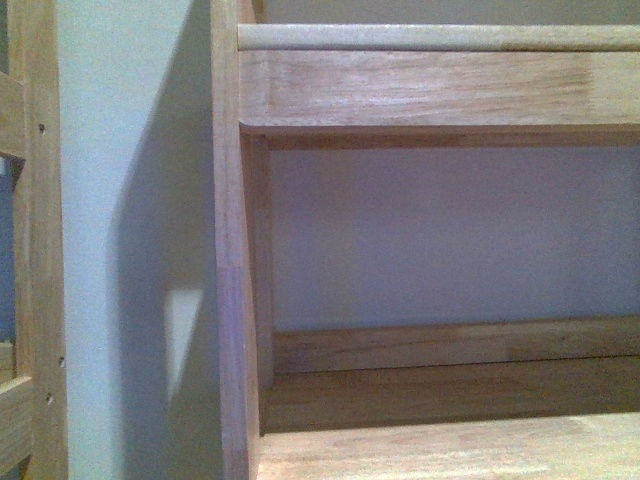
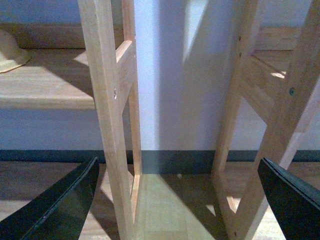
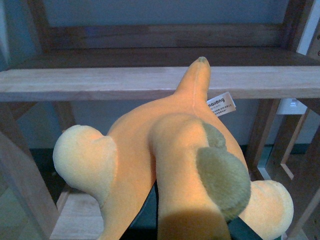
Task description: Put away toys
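The carrying step is judged to be in hand: the plush animal [image 3: 150, 150] has been picked up but not yet put away. In the right wrist view the orange-yellow toy is seen close to the camera, raised just in front of a wooden shelf board [image 3: 100, 82]. Its brown-tipped point reaches up against the board's front edge, and a white sewn-in label [image 3: 221, 104] sticks out beside it. The right gripper is mostly covered by the toy, so its fingers are only partly seen. It is judged to be clamped on the plush, since the toy is held clear of the floor.

The left gripper [image 2: 178, 162] is spread wide with nothing between its black fingers [image 2: 60, 205], and it faces the gap between two shelf frames.

In the front view no arm is seen. A shelf upright [image 1: 232, 300] runs down the middle left of the frame, and a bare shelf board [image 1: 450, 450] lies at the lower right.

Next, the toy would need to be lifted above the board's edge, carried over the board and released there. The soft body can be expected to sag and may catch on the edge.
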Robot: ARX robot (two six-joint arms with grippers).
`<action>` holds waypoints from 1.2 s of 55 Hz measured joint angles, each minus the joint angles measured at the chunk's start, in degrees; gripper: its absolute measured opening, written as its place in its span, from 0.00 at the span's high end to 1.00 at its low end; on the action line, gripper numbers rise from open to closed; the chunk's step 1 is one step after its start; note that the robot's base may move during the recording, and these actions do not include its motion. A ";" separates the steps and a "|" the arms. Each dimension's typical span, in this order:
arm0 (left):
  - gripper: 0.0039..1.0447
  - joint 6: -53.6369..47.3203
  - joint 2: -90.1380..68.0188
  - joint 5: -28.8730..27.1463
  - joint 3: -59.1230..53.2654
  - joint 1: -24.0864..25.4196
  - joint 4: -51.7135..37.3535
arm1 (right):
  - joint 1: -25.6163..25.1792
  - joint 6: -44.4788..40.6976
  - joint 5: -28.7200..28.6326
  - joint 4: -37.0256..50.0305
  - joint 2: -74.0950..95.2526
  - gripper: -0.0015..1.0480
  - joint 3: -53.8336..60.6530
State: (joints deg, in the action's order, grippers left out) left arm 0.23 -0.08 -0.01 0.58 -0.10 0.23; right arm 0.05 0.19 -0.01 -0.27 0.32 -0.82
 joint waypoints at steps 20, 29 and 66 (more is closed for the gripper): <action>0.06 0.00 -0.02 0.00 0.00 0.00 0.00 | 2.43 3.34 7.56 2.60 0.17 0.93 0.04; 0.06 0.00 -0.02 0.00 0.00 0.00 0.00 | 5.31 4.76 14.64 4.66 1.68 0.93 -0.09; 0.06 0.00 -0.02 0.00 0.00 0.00 0.00 | 27.47 -19.34 36.52 24.87 22.51 0.93 -22.95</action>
State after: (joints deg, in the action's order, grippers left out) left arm 0.23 -0.10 -0.01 0.58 -0.10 0.23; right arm 27.53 -19.16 36.51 24.60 22.83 -23.77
